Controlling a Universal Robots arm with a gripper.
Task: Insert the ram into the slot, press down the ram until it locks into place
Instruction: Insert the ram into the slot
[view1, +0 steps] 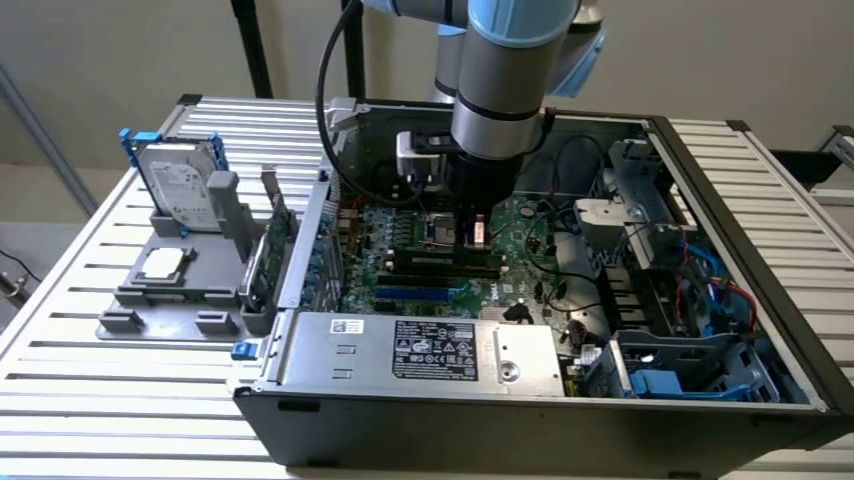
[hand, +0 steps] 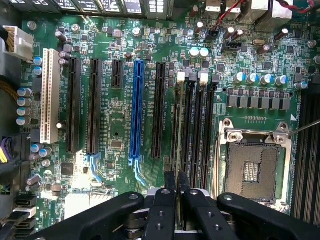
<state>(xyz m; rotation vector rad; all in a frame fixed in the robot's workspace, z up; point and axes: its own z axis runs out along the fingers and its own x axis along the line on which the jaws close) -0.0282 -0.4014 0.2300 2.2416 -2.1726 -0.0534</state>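
Open computer case (view1: 534, 432) on a slatted metal table (view1: 80, 400), internals exposed.
Green motherboard (hand: 116, 115) carries an empty CPU socket (hand: 252, 170), a blue expansion slot (hand: 136, 107) and a white expansion slot (hand: 49, 95). A labelled metal power supply (view1: 427, 350) sits at the case's near edge. Outside the case, at the exterior view's left, a hard drive (view1: 180, 190) stands upright on a grey fixture (view1: 167, 290).

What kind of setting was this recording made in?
Probably a robotics lab or test bench for computer assembly. An open desktop computer case sits on a slatted metal table, the gripper hangs over its motherboard, and a grey fixture beside it holds a hard drive.
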